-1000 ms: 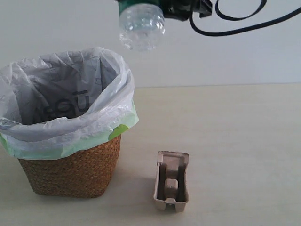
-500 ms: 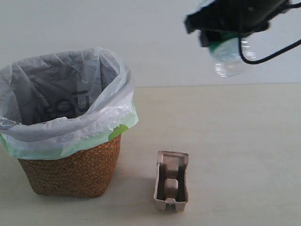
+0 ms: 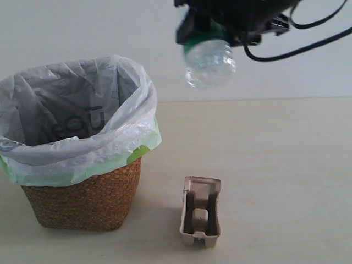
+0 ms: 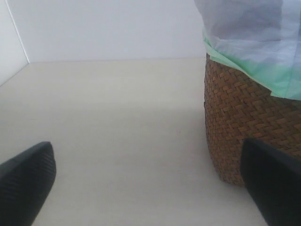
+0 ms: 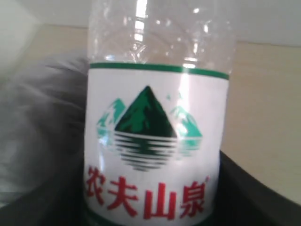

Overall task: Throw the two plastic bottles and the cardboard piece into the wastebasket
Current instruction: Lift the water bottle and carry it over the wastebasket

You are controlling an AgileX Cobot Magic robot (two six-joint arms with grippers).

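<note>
We hold the smaller bottle (image 3: 210,63), clear with a green-white label, clamped in our right gripper (image 3: 212,36), in the air higher than the wastebasket (image 3: 82,203) and off to the side of its bag-lined rim, not over the opening. Our left gripper (image 4: 148,188) stands spread wide and holds nothing, low over the table (image 3: 286,165) just beside the wastebasket's woven wall. The cardboard piece (image 3: 201,212) lies open side up on the table near the wastebasket's foot, apart from it, on the same side as the raised bottle.
</note>
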